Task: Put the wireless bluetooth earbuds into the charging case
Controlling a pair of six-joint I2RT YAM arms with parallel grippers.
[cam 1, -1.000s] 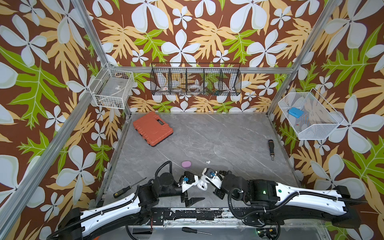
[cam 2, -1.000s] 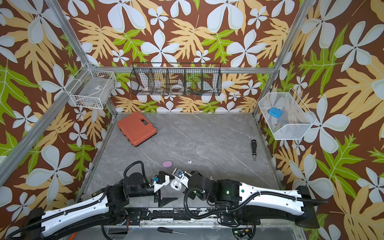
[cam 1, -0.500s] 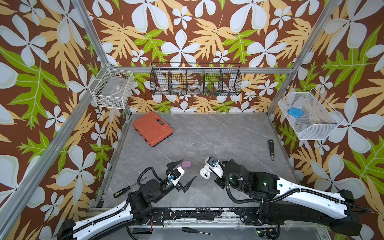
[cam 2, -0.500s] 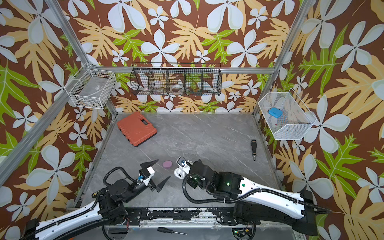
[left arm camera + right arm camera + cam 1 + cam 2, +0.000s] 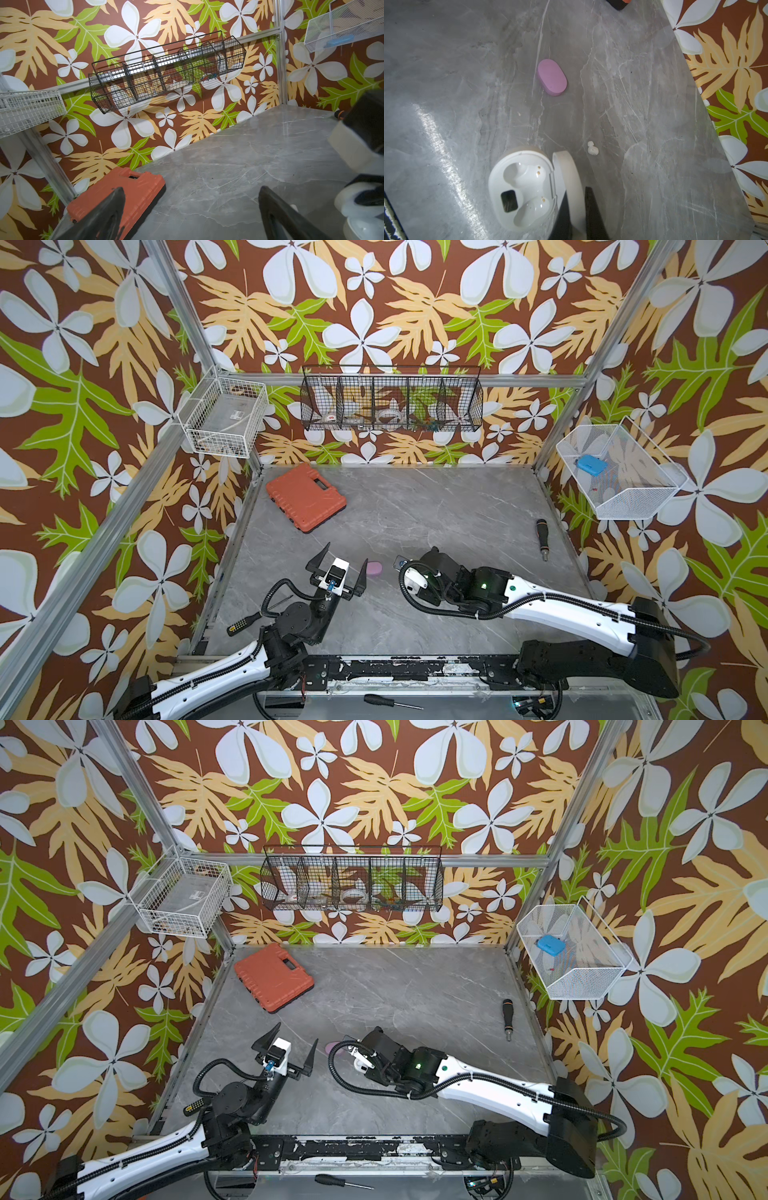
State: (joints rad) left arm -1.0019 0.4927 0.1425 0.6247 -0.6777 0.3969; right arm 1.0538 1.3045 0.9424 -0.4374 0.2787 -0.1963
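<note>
Tabletop [image 5: 436,510] of grey marble, floral walls [image 5: 374,302]

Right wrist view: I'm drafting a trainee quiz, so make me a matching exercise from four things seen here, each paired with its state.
Things
1. white pebble-shaped plastic charging case
2. lilac-pink oval plastic case
3. tiny white plastic earbud
4. right gripper

States
A. lying loose, outside any case
B. lid shut
C. clamped on a lid
D. lid open, both sockets empty

Pairs: 1-D, 2-B, 3-A, 4-C
</note>
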